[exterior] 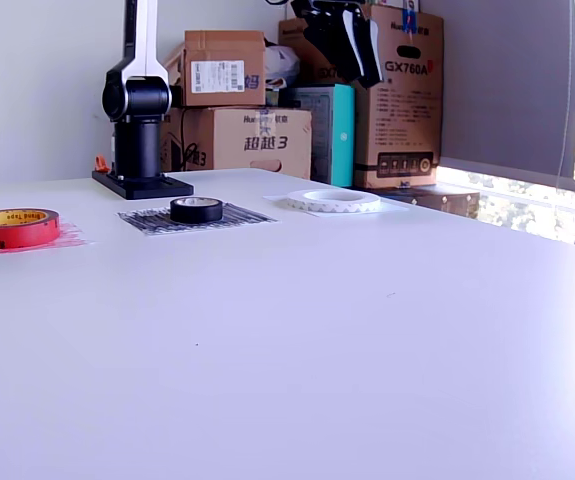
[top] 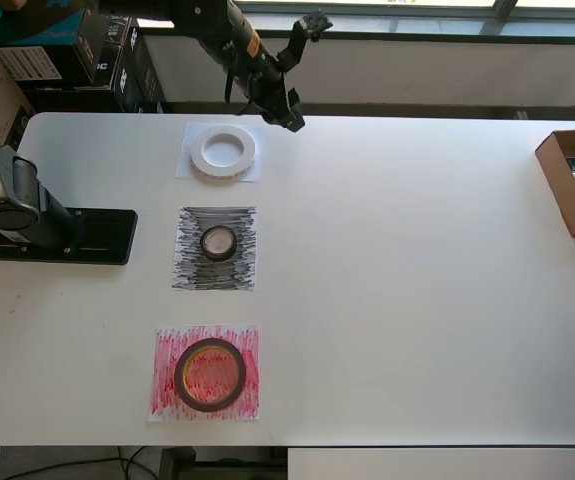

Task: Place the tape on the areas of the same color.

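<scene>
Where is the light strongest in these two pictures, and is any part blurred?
Overhead view: the white table is bright and even, with a washed-out window strip along the top edge; tape rolls sharp. Exterior view: daylight enters at its right, and the near tabletop looks soft.

Robotics lab or storeroom, white table, stacked cardboard boxes, window.

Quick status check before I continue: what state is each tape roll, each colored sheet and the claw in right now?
white tape: flat on the white sheet.
black tape: flat, centered on the black sheet.
red tape: flat on the red sheet.
claw: raised above the table's far edge beside the white sheet, holding nothing; partly open.
cardboard box: open, items inside.
</scene>
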Controlling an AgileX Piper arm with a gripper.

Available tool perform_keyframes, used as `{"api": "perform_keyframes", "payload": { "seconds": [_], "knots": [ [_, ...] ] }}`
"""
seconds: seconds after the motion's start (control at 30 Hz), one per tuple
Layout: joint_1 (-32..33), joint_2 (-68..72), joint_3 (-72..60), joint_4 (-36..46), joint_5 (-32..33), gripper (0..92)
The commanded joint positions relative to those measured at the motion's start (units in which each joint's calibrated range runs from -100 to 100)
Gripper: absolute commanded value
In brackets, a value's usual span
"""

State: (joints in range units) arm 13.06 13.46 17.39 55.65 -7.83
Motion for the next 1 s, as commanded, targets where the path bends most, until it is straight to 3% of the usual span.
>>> {"api": "perform_keyframes", "payload": {
  "seconds": [0.0, 0.37, 0.47, 0.67, 0.83, 0.97],
  "knots": [
    [-3.4, -3.7, 0.1, -0.4, 8.8, 51.6],
    [-7.1, -24.3, 12.7, -0.5, 9.4, 51.5],
    [-7.8, -31.0, 16.9, -3.8, 9.4, 50.5],
    [-7.9, -44.0, 27.0, -12.6, 8.4, 31.5],
    [-7.4, -54.6, 33.6, -15.6, 3.9, 14.9],
    [-7.2, -62.7, 40.2, -20.9, -1.3, 7.2]
  ]
}}
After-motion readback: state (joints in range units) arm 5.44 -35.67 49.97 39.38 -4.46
